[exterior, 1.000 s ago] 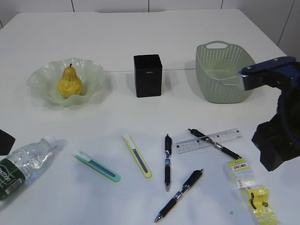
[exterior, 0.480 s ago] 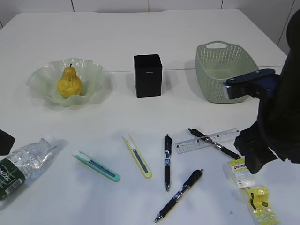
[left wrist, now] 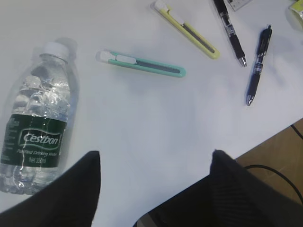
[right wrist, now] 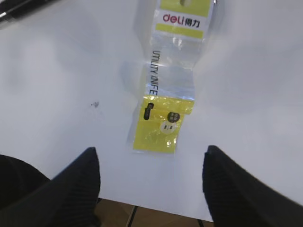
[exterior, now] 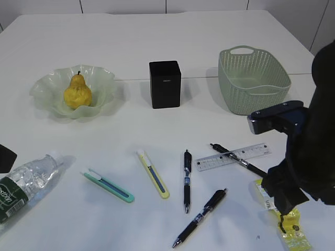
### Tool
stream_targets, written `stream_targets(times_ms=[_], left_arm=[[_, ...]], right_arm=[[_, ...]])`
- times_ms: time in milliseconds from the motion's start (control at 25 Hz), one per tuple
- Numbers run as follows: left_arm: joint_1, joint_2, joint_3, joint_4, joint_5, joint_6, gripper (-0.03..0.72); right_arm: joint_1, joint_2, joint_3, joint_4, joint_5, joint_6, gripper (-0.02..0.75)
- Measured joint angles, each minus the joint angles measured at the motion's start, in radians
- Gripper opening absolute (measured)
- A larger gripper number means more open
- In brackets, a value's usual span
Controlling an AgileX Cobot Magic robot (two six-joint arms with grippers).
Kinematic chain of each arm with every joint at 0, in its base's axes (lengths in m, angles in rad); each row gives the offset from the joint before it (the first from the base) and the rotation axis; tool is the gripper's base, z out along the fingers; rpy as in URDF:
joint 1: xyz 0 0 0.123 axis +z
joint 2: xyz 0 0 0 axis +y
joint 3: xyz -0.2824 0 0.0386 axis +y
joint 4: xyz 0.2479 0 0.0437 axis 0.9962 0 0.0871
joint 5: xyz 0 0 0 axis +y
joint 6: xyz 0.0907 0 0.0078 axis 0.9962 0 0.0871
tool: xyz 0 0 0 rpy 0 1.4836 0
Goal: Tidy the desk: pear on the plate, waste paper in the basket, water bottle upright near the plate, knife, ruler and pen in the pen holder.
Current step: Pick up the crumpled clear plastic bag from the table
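Past the surface's [left wrist: 142, 123] near edge lies brown floor [left wrist: 284, 151] with a black cable [left wrist: 255, 166]. Beyond the far edge stand pale panels [exterior: 125, 5], perhaps a wall.

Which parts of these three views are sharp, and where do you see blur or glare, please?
Exterior view: evenly lit, with the pear and pen holder crisp and only soft shadows. Left wrist view: the water bottle label is readable, its plastic glinting. Right wrist view: the waste paper print is legible, the wrapper slightly glossy, and the right gripper fingers are dark and soft.
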Motion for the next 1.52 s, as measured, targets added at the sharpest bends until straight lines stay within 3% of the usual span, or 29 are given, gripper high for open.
stream_targets(times_ms=[800, 1520], left_arm=[[0.0, 0.0, 0.0, 0.0, -0.008, 0.002, 0.51], [0.0, 0.0, 0.0, 0.0, -0.014, 0.002, 0.51]], right_arm=[[0.0, -0.099, 0.131, -0.022, -0.147, 0.018, 0.512], [-0.026, 0.001, 0.159, -0.029, -0.244, 0.058, 0.512]])
